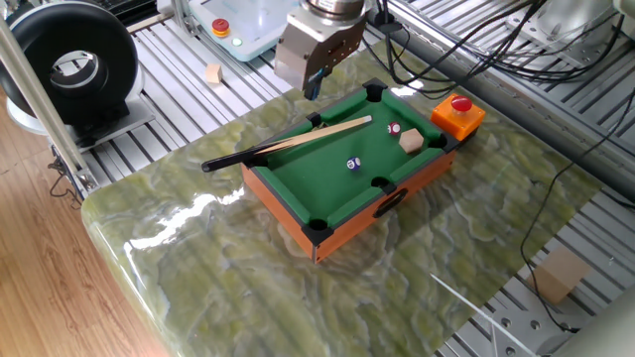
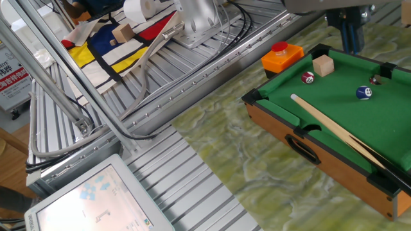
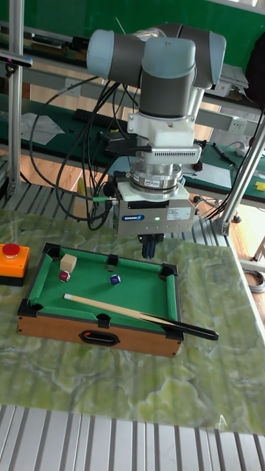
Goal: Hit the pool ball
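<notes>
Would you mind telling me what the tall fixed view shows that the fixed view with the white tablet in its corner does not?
Only the tall view shows the whole arm above the gripper, plus the cue's dark butt overhanging the mini pool table. Only the tablet view shows the tablet and the colourful cloth. Both show the pool ball, the red-and-white ball, the wooden cube, the cue and the orange button box.

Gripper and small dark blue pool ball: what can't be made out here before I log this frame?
- Gripper: its dark fingers show side by side in the tall view, nearly shut.
- The other fixed view: the top edge cuts off the gripper body.
- Small dark blue pool ball: too small to read its white spot.
- Long wooden cue: its butt end runs off the right edge in the other fixed view.
</notes>
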Tool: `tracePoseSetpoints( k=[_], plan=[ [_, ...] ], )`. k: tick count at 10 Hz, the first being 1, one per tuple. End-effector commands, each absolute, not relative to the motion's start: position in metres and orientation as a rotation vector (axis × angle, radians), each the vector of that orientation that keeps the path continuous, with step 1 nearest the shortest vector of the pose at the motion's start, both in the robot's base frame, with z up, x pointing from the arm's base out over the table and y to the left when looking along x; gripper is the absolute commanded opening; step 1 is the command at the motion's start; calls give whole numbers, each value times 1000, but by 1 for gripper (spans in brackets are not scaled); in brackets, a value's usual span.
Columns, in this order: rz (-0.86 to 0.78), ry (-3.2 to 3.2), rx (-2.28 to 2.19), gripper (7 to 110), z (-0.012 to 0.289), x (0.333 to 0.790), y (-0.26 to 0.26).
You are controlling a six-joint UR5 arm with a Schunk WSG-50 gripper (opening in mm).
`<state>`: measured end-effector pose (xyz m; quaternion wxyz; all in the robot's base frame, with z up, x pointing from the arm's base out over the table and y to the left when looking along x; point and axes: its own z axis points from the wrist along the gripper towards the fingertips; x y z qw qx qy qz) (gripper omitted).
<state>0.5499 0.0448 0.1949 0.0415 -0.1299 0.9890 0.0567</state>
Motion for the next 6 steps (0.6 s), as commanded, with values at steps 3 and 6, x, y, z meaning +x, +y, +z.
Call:
tracePoseSetpoints(
  k=[3,6],
  plan=[
    [155,2988,-518,7,168,584,63],
    [78,3018,-549,7,146,572,53]
  ],
)
